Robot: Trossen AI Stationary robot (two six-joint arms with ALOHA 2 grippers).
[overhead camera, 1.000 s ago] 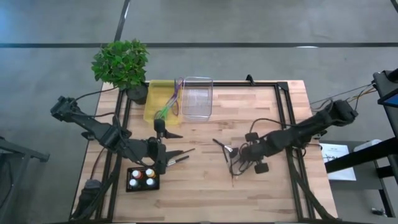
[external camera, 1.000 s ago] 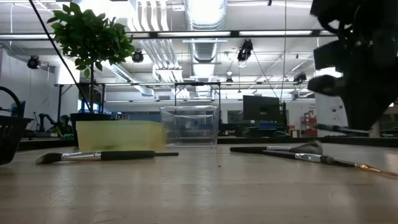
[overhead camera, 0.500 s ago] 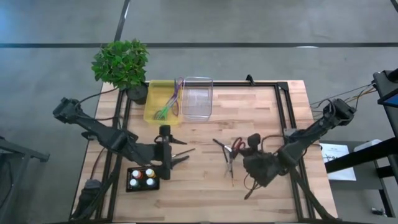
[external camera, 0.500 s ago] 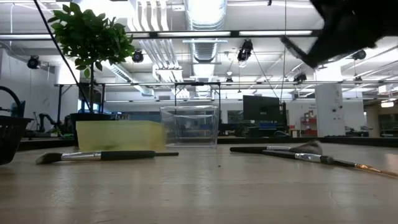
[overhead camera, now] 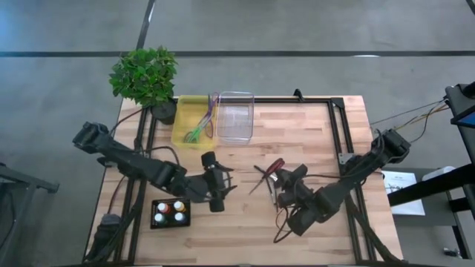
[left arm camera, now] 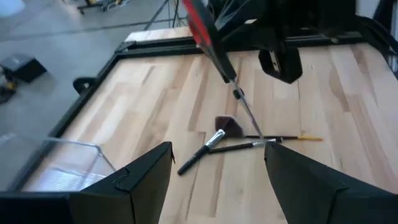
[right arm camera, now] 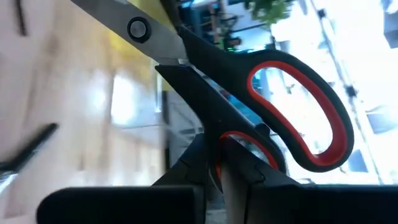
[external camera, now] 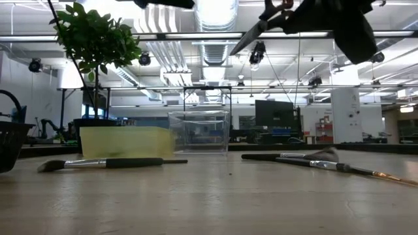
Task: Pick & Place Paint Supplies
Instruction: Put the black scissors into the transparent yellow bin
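Right tool [overhead camera: 286, 180] grips red-handled scissors [overhead camera: 269, 169] by the handle, raised above the worktop [overhead camera: 312, 133]; left tool [overhead camera: 221, 185] hangs wide open, holding nothing, over a brush [external camera: 104, 163].

A grey concrete floor [overhead camera: 297, 30] was seen around the wooden bench [overhead camera: 297, 126]; bright ceiling lights [external camera: 215, 10] and ducts were shown beyond.

Dark-handled brushes [external camera: 104, 163] lie flat; red-handled scissors [right arm camera: 249, 118] are lifted.
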